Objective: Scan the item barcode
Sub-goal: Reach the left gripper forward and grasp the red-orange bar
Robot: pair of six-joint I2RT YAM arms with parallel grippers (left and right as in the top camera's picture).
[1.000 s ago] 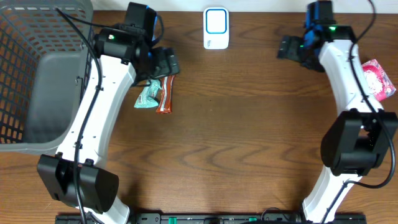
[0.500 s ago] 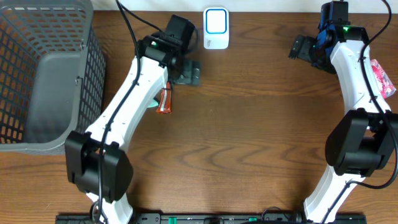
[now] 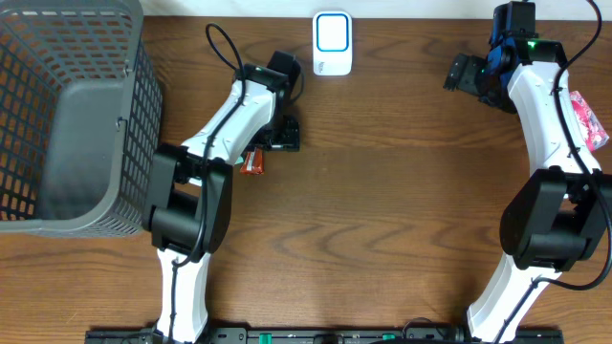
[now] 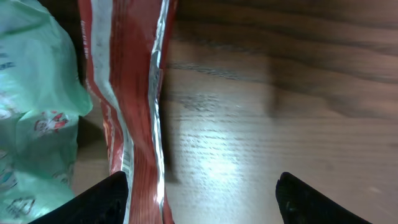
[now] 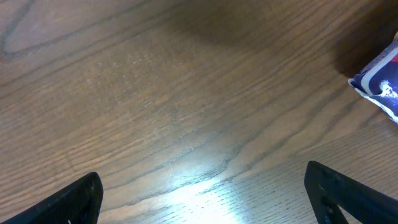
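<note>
Overhead view is showing the left pincer (image 3: 282, 134) hanging low over a red packet (image 3: 251, 161), and the white scanner (image 3: 332, 43) is lying beyond this pincer, near the far edge of the table (image 3: 382, 210). In the left wrist view its fingers (image 4: 106, 199) are standing apart and are holding nothing. The red packet is lying flat just inside one finger, and a green packet (image 4: 37, 106) is touching it on the outer side. The right pincer (image 3: 464, 75) is also standing wide apart and empty over bare wood, with a pink packet (image 3: 593, 124) lying to the right of it.

I am judging that the task is only beginning: no packet is lifted, nothing is facing the scanner. Gripping, carrying and showing the barcode are all remaining.

The table is brown wood with clear grain, shining under the wrist lights. A grey basket (image 3: 57, 115) is standing far outside the left pincer. Almost nothing of the room is showing
</note>
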